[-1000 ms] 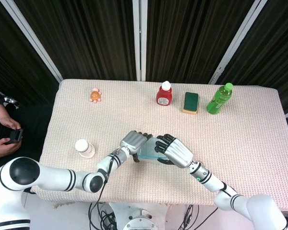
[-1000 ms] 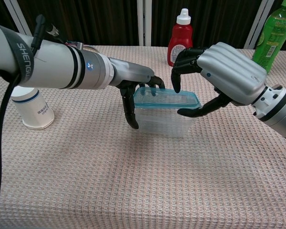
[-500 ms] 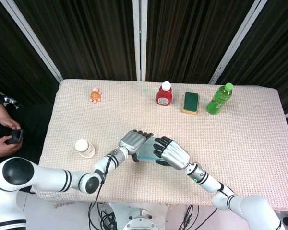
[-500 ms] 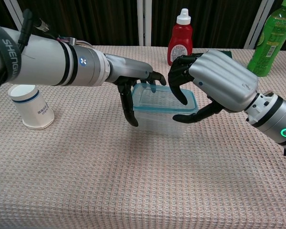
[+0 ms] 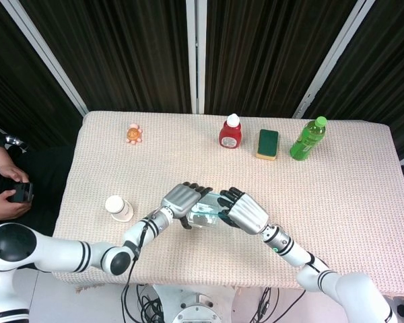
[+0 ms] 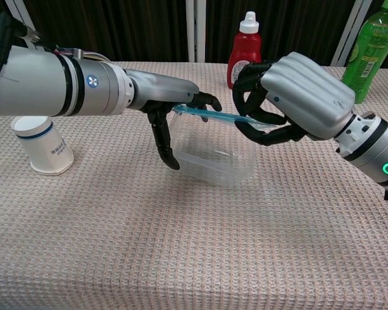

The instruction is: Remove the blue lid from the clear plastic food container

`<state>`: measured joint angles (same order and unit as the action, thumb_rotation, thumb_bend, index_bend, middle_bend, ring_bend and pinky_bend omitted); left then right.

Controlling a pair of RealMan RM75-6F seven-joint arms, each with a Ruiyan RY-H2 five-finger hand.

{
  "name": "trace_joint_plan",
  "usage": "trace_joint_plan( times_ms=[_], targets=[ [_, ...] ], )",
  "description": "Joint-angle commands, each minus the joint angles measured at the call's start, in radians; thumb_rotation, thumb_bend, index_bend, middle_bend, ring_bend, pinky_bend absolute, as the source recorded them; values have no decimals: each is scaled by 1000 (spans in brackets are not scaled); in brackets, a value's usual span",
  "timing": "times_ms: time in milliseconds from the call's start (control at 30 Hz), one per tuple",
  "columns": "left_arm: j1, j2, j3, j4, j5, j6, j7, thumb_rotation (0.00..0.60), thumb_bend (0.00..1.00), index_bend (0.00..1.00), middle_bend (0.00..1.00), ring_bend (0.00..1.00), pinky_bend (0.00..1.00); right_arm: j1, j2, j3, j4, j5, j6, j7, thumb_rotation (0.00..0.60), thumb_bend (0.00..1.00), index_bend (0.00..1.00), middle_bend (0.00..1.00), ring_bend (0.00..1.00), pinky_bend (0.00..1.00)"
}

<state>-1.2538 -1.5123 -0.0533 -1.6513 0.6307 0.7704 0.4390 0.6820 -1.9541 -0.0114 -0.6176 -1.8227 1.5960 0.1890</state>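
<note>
The clear plastic container (image 6: 212,163) stands near the table's front middle, tipped slightly, with its top uncovered. My left hand (image 6: 171,111) holds it: the thumb presses down its left wall and the fingers reach over the far rim. The blue lid (image 6: 210,115) hangs tilted just above the container, its right end pinched in my right hand (image 6: 291,100). In the head view the lid (image 5: 206,209) shows between my left hand (image 5: 182,200) and right hand (image 5: 246,212), with the container (image 5: 200,221) under them.
A white cup (image 6: 42,142) stands to the left of my left arm. Along the back are a small orange toy (image 5: 134,133), a red bottle (image 6: 244,50), a green sponge (image 5: 268,144) and a green bottle (image 6: 374,42). A person (image 5: 7,188) sits at the left edge.
The lid has come off the container: my right hand has raised its right end, so it now sits tilted above the rim. The container has shifted a little towards the left hand.
</note>
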Motion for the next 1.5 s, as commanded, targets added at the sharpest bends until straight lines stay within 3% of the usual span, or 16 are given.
trace_joint_plan(
  times_ms=[33,300,433,600,800,1000,1167,1233,1300,1367,1433,1500],
  targets=[
    [12,9,-5,-7,19,5,-13,600,0,31,170,90,177,9,7,3,-10,0,2,2,600,728,706,591,439,550],
    [42,35,3,-6,44,29,-18,600,0,29,158,88,176,19,32,-1,-25,-8,23,-22,600,756,721,623,464,578],
    [67,57,-3,-13,63,45,-37,600,0,23,117,31,167,19,61,-10,-43,-21,39,-53,600,760,729,628,468,569],
    [78,74,5,-14,66,32,-34,600,0,6,15,0,94,14,91,-18,-75,-23,36,-74,600,766,734,633,470,564],
    [121,106,-3,-29,95,55,-75,600,0,0,0,0,58,9,140,-23,-107,-21,24,-108,600,766,736,635,470,564],
    [196,160,-4,-48,143,129,-119,600,0,0,0,0,50,-2,219,-8,-147,25,-36,-127,600,768,736,634,470,564],
    [270,211,-6,-65,192,181,-178,600,0,0,0,0,49,-5,280,25,-186,131,-208,-167,600,753,684,615,442,508],
    [306,226,-6,-66,215,210,-205,600,0,0,0,0,49,-6,315,47,-253,207,-327,-233,600,658,535,530,351,419],
    [337,236,-3,-61,237,241,-218,600,0,0,0,0,49,-8,352,71,-350,280,-422,-301,600,397,265,356,183,261],
    [369,245,3,-54,262,275,-223,600,0,0,0,0,49,-11,402,95,-486,366,-516,-349,600,174,66,202,55,114],
    [402,251,8,-44,286,311,-227,600,0,0,0,0,48,-9,461,108,-619,442,-604,-368,600,68,0,90,2,21],
    [428,257,15,-36,305,332,-228,600,0,0,0,0,48,-6,513,113,-712,492,-665,-372,600,35,0,32,0,0]
  ],
)
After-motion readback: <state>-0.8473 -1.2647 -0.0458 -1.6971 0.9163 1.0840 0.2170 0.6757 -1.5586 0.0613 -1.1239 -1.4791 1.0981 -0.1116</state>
